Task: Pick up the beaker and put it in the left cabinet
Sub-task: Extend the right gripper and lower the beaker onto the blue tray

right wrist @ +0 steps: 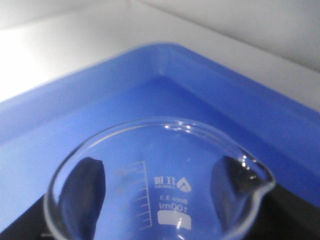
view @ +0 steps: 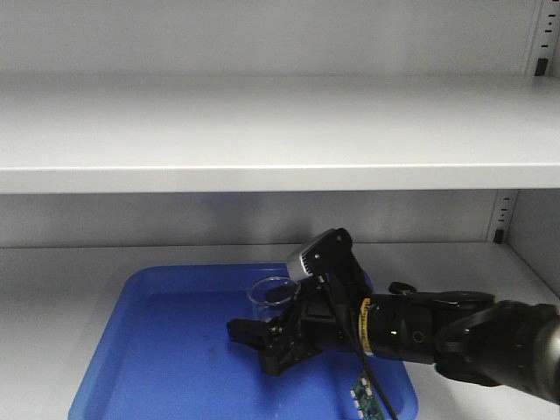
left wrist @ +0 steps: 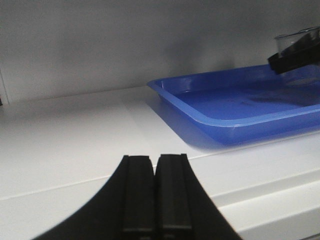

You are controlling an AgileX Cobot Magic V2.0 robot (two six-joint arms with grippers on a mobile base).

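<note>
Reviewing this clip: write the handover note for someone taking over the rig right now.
Right hand: shut on the beaker, fingers either side of the glass, over the blue tray on the left cabinet's lower shelf.
Left hand: shut, empty, in front of the shelf's front edge.
Done: beaker picked and brought into the cabinet.
Left: whether it already rests on the tray is unclear; set it down, release, withdraw the right arm.

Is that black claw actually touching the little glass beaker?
Touching. In the right wrist view, both dark fingers press against the walls of the beaker, seen through the glass, over the blue tray.
</note>
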